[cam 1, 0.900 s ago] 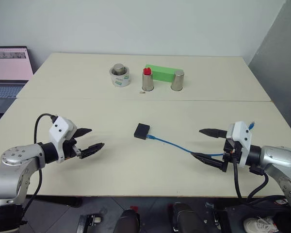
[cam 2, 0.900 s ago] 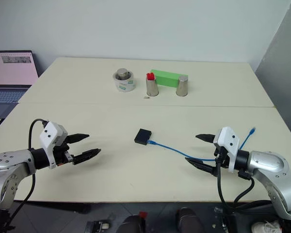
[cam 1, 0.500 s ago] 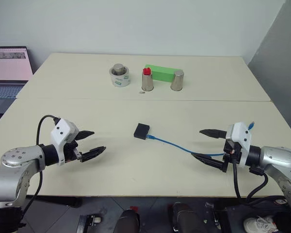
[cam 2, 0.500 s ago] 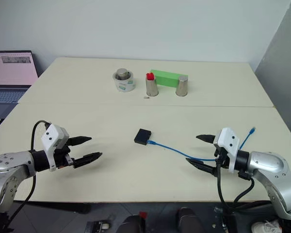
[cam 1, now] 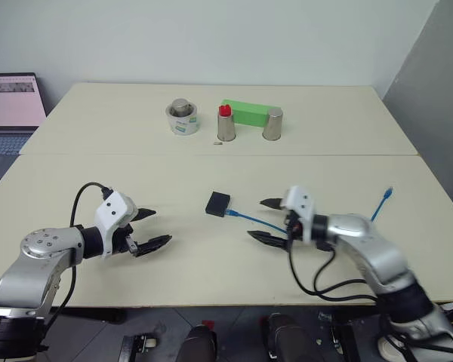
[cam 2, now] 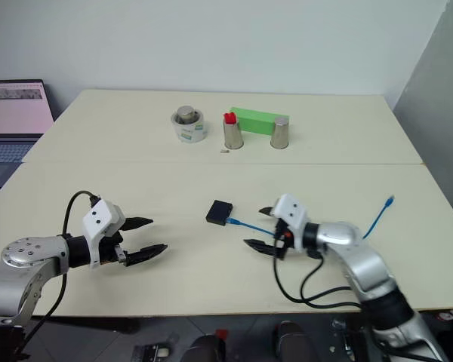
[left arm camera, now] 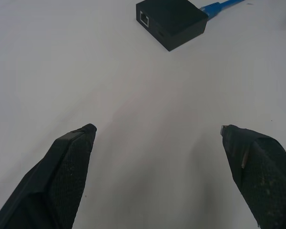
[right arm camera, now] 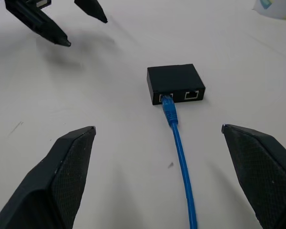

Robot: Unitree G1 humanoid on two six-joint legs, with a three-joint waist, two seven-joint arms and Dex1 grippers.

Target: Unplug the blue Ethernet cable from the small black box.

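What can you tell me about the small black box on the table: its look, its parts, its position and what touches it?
The small black box is a flat, matte, square-cornered case, plastic by its look. It lies flat on the cream table, near the middle. One side shows two ports side by side: the blue Ethernet cable is plugged into one, the other is free. Another side has one more free port. Only the table and the cable's plug touch it. The open right claw faces it from the cable side, apart from it.

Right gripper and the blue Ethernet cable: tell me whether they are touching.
Apart. In the right wrist view the open right gripper straddles the blue Ethernet cable, with bare table between the cable and each of the fingers.
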